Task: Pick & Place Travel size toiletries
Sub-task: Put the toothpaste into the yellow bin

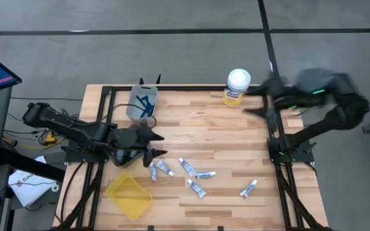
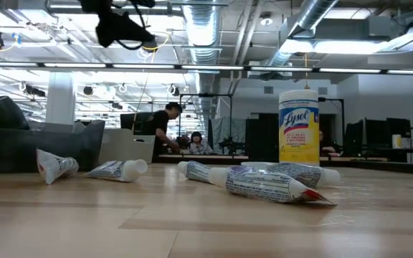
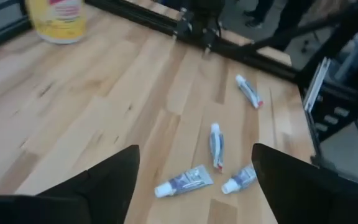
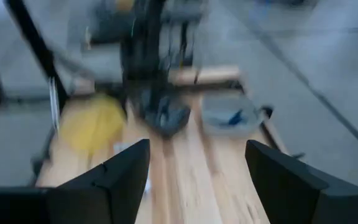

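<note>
Wooden planks are making up the surface (image 1: 191, 122), and white tubes are lying scattered across its near half. Two tubes (image 1: 160, 169) are lying just beside the left gripper (image 1: 158, 145), a second pair (image 1: 196, 172) is sitting near the middle, one tube (image 1: 196, 188) is lying nearer the front edge, and another tube (image 1: 248, 188) is resting apart toward the right. Left gripper is hovering over the surface with its fingers (image 3: 104, 180) spread wide and gripping nothing; its wrist view is looking past them at four of the tubes (image 3: 183, 182).

Right gripper (image 1: 265, 99) is hanging at the right back edge, blurred, its fingers (image 4: 120, 177) parted and empty.

A grey bin (image 1: 141, 102) holding dark-blue razors (image 1: 146, 102) is sitting at the back left, a yellow tray (image 1: 129, 195) is lying at the front left corner, and a yellow canister (image 1: 237, 87) is standing at the back.
</note>
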`<state>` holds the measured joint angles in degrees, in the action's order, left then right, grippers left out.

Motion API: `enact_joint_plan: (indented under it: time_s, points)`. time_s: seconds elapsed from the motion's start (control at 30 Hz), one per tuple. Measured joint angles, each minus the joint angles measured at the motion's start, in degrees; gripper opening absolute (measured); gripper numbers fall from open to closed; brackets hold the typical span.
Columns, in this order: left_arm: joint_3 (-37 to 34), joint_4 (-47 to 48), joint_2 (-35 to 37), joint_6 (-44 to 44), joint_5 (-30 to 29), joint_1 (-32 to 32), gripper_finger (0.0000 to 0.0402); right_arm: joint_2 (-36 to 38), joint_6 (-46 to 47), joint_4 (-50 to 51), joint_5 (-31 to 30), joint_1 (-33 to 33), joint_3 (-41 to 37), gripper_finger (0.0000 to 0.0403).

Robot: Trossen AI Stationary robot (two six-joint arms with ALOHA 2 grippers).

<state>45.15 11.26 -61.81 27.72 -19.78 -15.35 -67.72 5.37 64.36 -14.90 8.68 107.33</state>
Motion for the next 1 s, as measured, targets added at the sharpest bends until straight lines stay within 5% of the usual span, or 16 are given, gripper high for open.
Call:
enact_joint_plan:
  time_s: [0.17, 0.3, 0.57, 0.8, 1.0]
  points:
    - [0.0, -4.9, -6.7, -2.0, 3.5, 0.0, 0.0306, 9.0, 7.9, 3.2, -4.1, 1.4, -0.9, 0.0242]
    - [0.0, -4.8, -8.8, -0.5, 6.3, 0.0, 0.0303, 13.7, 19.9, 15.2, -5.8, 3.5, -8.1, 0.0225]
    - [0.0, -4.9, 0.0, 0.0, 5.9, 0.1, 0.0301, 17.4, 30.8, 17.0, 4.9, 11.0, -33.0, 0.0194]
    - [0.0, -5.0, 10.5, 0.2, 4.9, 0.0, 0.0301, 7.6, 29.9, 15.5, 18.2, 18.4, -45.7, 0.0177]
    - [0.0, -5.1, 15.7, 0.1, 3.3, 0.0, 0.0301, -6.2, 22.8, 11.0, 20.7, 25.4, -47.1, 0.0175]
